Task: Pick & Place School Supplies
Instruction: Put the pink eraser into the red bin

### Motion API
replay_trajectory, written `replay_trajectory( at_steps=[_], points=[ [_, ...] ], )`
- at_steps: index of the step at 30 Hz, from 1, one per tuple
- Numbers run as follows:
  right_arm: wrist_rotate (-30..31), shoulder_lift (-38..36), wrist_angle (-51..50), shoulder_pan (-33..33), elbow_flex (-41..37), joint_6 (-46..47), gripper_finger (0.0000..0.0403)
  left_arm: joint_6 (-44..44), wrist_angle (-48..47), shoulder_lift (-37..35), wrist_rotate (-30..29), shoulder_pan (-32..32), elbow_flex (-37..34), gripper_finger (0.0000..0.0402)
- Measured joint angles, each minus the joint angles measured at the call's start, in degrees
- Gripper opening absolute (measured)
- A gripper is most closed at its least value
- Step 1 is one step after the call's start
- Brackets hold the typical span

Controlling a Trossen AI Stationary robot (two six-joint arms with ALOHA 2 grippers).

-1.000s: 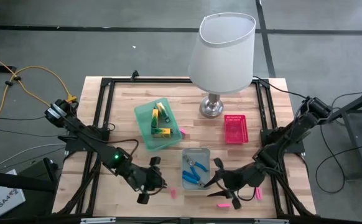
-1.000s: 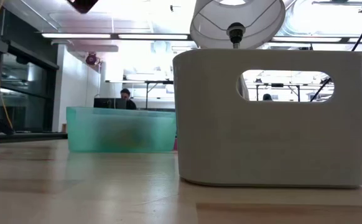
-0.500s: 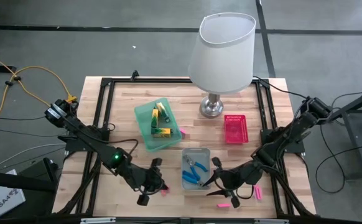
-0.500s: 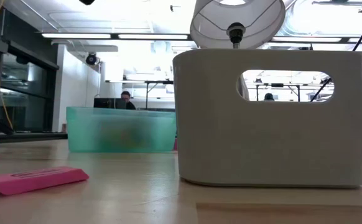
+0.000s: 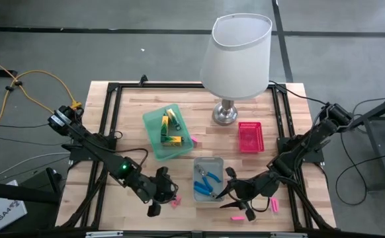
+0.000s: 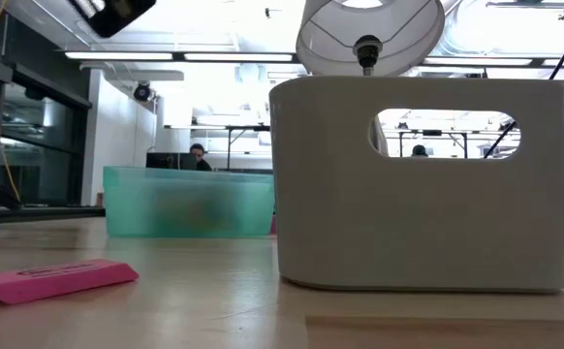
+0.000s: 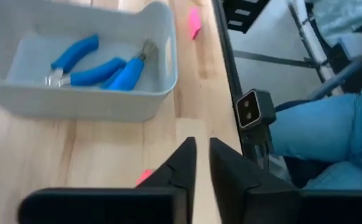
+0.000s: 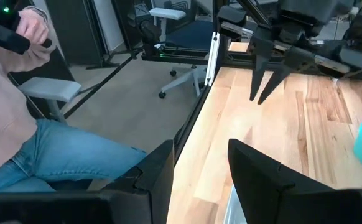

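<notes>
**Left gripper up beside a pink bar, right gripper at the grey tray**

Landmark: grey tray (image 5: pixel 208 178), near the front middle of the tabletop (image 5: pixel 133 119).

Left of the tray: left gripper (image 5: pixel 158 200) sits above the tabletop, fingers (image 7: pixel 182 165) a narrow slit apart, nothing between them. A pink bar (image 5: pixel 175 200) lies flat on the wood just right of that gripper, between it and the tray; the low view shows the same bar (image 6: pixel 55 278) resting on the tabletop. The left wrist view catches only a pink corner below the fingers.

Behind-left of the tray: green tray (image 5: pixel 168 133) holding yellow-and-green pieces (image 5: pixel 171 125). A small pink bit lies at its right edge.

In the tray: blue-handled pliers (image 5: pixel 208 176) and a second blue-handled tool (image 7: pixel 129 67), also a pliers-type tool.

Right of the tray: right gripper (image 5: pixel 240 196) sits just beside the tray's right front corner, fingers (image 8: pixel 250 168) parted, empty. Two more pink bars lie flat nearby: one (image 5: pixel 237 217) in front of this gripper, one (image 5: pixel 274 206) to its right.

Behind-right of the tray: lamp (image 5: pixel 240 53) and pink tray (image 5: pixel 249 137).

A person in jeans sits beyond the tabletop edge in both wrist views.
</notes>
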Motion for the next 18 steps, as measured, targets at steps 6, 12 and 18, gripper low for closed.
replay_trajectory(
  at_steps=[6, 12, 18],
  points=[
    [0.0, 0.0, -0.19, 0.0, 0.0, 0.43, 0.0144, -9.26, -0.74, 3.87, -0.09, 0.12, 0.0, 0.0106],
    [-0.02, 0.0, -0.56, 0.0, 0.0, 0.72, 0.0144, -14.94, -1.27, 6.04, 0.09, 0.12, 0.0, 0.0128],
    [-1.91, 0.0, -0.89, 0.0, 0.0, 1.27, 0.0144, -19.4, -2.77, 6.13, -2.04, -0.01, 0.0, 0.0128]
  ],
)
